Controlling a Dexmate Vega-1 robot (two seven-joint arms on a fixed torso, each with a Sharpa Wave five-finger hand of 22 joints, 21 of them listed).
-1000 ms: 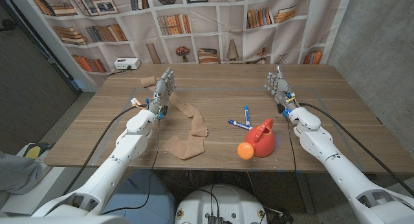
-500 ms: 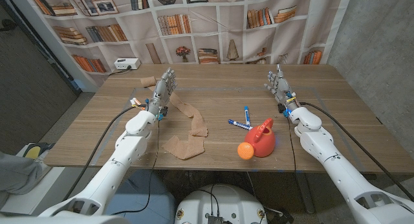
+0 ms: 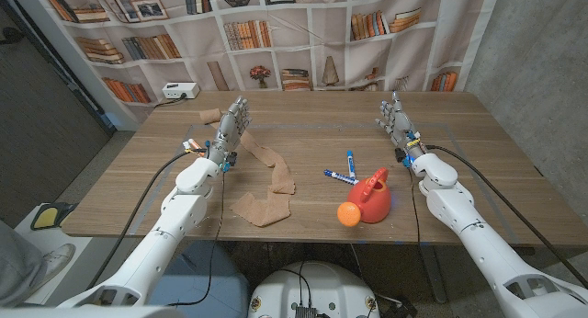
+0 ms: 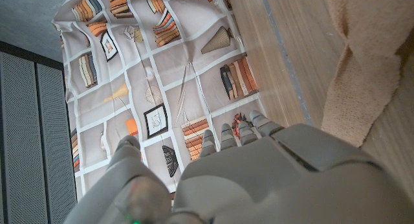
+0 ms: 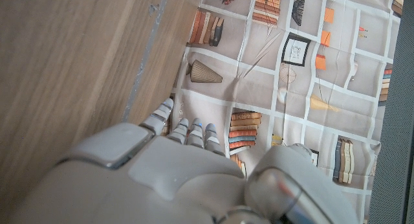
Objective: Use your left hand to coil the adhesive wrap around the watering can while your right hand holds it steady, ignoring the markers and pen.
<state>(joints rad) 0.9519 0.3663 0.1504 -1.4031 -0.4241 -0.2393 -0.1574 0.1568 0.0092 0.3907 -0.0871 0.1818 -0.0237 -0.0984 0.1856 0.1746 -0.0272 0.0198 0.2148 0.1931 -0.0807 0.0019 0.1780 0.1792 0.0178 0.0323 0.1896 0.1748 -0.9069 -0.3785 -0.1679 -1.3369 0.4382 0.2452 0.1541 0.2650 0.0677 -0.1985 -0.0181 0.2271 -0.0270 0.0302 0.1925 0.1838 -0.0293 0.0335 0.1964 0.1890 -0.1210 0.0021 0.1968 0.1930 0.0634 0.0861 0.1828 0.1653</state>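
Your left hand (image 3: 232,127) points level and forward at the far left of the desk (image 3: 478,143), fingers apart, holding nothing. Your right hand (image 3: 396,121) points the same way at the far right, fingers spread and empty.

Head view: one tan adhesive wrap (image 3: 272,176) trails from beside the left hand toward the near edge, ending in a crumpled heap. One red watering can (image 3: 373,197) lies near the front edge, right of centre, its orange rose head (image 3: 347,213) pointing at you. It is well apart from both hands and apart from the wrap. Just behind the can lie two blue-and-white markers (image 3: 345,169), close together. A white box (image 3: 179,91) sits at the far left corner. A bookshelf-print backdrop (image 3: 303,33) hangs behind.

Left wrist view: the palm side of your left hand (image 4: 259,179), and close detail of the wrap (image 4: 362,62) that the head view lacks: a fuzzy, twisted tan strip on the wood just beside the fingers.

Right wrist view: the palm side of your right hand (image 5: 174,172) over bare wood grain, with the backdrop (image 5: 304,49) beyond the desk's edge.
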